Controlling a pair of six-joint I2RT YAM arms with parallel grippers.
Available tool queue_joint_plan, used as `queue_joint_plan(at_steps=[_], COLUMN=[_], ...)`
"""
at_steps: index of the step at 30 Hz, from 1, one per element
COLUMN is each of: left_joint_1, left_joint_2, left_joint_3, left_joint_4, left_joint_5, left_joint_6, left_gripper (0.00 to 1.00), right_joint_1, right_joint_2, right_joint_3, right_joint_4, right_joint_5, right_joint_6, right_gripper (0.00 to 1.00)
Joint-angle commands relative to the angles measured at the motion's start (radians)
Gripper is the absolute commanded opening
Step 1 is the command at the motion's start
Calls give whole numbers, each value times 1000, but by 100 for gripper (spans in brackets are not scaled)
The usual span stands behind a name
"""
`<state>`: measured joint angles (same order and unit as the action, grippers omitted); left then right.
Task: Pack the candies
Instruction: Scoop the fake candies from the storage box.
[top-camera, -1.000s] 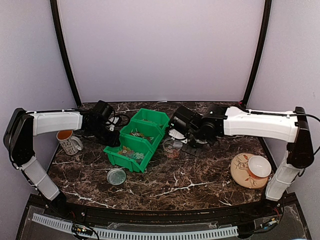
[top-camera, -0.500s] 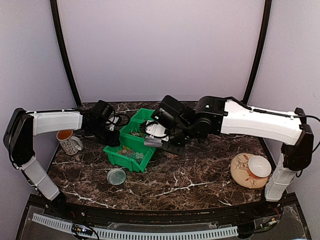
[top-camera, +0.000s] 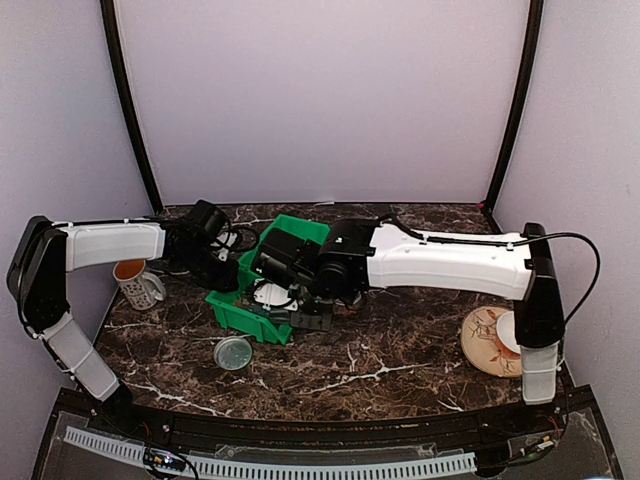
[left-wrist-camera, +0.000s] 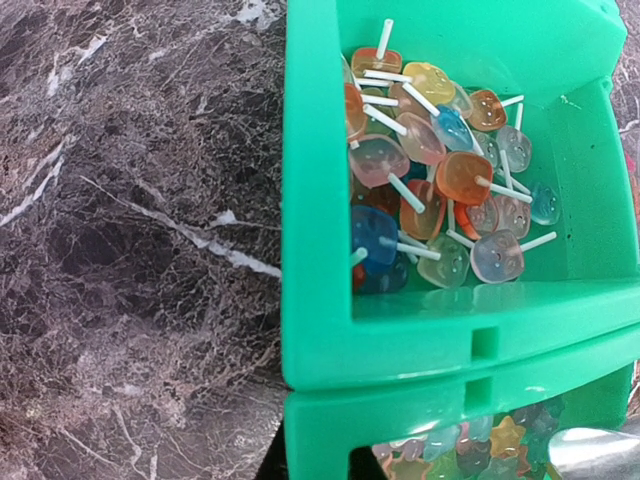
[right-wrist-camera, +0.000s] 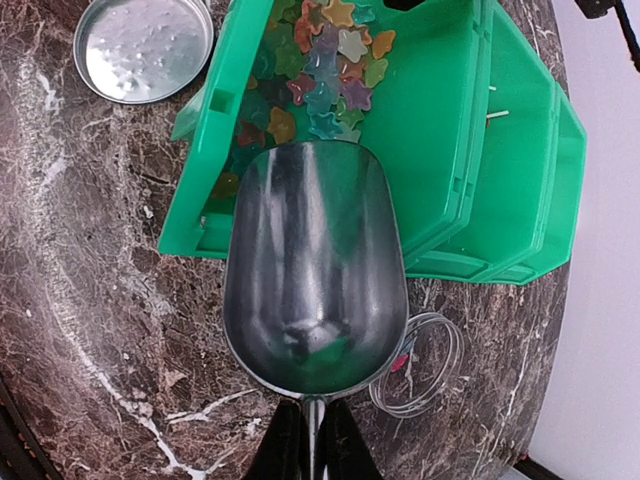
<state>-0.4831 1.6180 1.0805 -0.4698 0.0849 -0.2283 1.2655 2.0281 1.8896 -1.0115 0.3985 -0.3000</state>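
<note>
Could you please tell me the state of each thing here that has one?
metal scoop: empty, tip over the candies
right gripper: shut on the metal scoop's handle
left gripper: shut
clear tub: open, uncovered
round lid: lying on the table, off the tub
candies: loose in the green bin

A marble table (top-camera: 400, 360) is carrying three green bins (top-camera: 238, 311), which are sitting in a joined row left of centre. A mug (top-camera: 135, 283) is standing at far left. A round lid (top-camera: 233, 352) is lying just below the bins. A plate (top-camera: 480, 345) is holding a bowl (top-camera: 508, 335) at lower right. A scoop (right-wrist-camera: 315, 275) is hanging over the front bin's wall, and a clear tub (right-wrist-camera: 432, 368) is sitting beside it.
</note>
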Motion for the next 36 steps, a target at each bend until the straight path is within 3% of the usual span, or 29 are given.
queue_joint_plan(at_steps=[1,13,19,36], left_joint_1=[-15,-54,-57,-56], left_joint_2=[-70,-56,-56,-55], left_joint_3=[68,79,77,73], left_joint_4=[82,69,77,88], left_joint_5=[0,-22,4,37], left_joint_6=[11,36,35,27], left_gripper=[0,0,0,0], right_joint_1=[12,20,21,-36], right_joint_2=[38,181,218,38], right_joint_3=[77,234,208,-347], right_joint_4=[-50,-55,16,772], right_joint_5=[31,-46,-136,-219], right_joint_6=[-19,-121,-159,53], right_gripper=[0,0,0,0])
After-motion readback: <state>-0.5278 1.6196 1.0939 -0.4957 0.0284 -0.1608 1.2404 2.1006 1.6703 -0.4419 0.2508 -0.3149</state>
